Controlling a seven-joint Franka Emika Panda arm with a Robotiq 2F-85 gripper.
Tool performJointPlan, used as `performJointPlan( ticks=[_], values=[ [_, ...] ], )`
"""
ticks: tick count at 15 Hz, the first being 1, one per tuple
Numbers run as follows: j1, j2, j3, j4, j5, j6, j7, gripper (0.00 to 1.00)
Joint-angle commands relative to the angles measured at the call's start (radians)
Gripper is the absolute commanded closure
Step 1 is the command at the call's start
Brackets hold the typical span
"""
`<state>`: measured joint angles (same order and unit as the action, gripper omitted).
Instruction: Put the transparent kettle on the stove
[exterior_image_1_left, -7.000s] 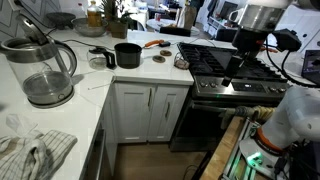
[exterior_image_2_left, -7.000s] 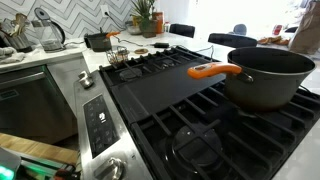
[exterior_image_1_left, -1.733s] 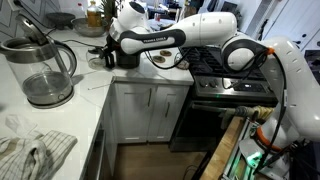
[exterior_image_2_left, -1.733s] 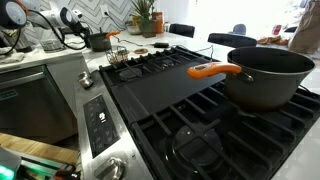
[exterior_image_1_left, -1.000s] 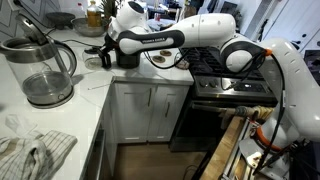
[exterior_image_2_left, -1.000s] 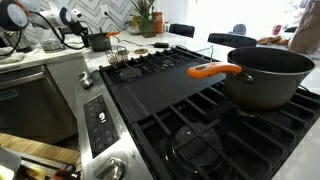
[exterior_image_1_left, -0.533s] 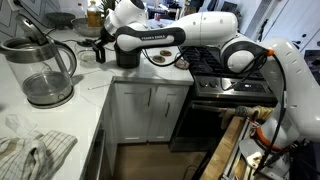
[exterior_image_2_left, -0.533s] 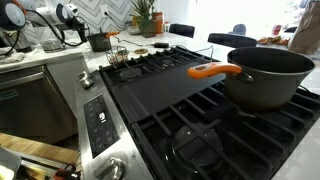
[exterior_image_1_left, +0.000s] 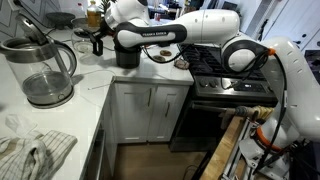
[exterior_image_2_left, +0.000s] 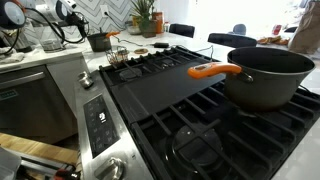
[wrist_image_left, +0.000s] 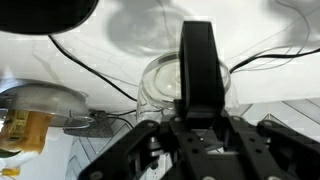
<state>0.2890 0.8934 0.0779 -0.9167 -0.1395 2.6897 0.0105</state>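
Note:
The transparent kettle (exterior_image_1_left: 98, 47) hangs just above the white counter, left of the black pot, with my gripper (exterior_image_1_left: 100, 38) shut on its dark handle. From the wrist view I look down on its round glass body (wrist_image_left: 160, 88). The dark handle (wrist_image_left: 197, 60) stands up between the jaws of my gripper (wrist_image_left: 196, 115). My arm reaches from the right across the stove (exterior_image_1_left: 225, 68) to the counter. The stove's black grates (exterior_image_2_left: 180, 110) fill the foreground in an exterior view, where my gripper (exterior_image_2_left: 78, 22) shows small at the far upper left.
A black round pot (exterior_image_1_left: 127, 55) stands on the counter right beside the kettle. A large glass electric kettle (exterior_image_1_left: 40, 70) is at the near left and a striped cloth (exterior_image_1_left: 35, 155) lies in front. A grey pot with an orange handle (exterior_image_2_left: 270, 75) occupies one burner.
My gripper has moved far left and ended slightly lower, lifting the small kettle off the counter beside the black pot.

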Motion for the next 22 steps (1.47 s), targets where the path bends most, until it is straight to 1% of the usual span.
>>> performJointPlan(
  ticks=[1, 9, 14, 18, 22],
  values=[
    [-0.006, -0.024, -0.005, -0.011, -0.008, 0.048, -0.008, 0.93],
    [0.002, -0.098, -0.041, -0.058, -0.009, 0.101, 0.035, 0.93],
    [0.013, -0.164, -0.082, -0.111, -0.015, 0.132, 0.088, 0.93],
    [0.026, -0.247, -0.136, -0.206, -0.019, 0.167, 0.164, 0.93],
    [0.060, -0.377, -0.225, -0.366, -0.027, 0.170, 0.287, 0.93]
  ],
)
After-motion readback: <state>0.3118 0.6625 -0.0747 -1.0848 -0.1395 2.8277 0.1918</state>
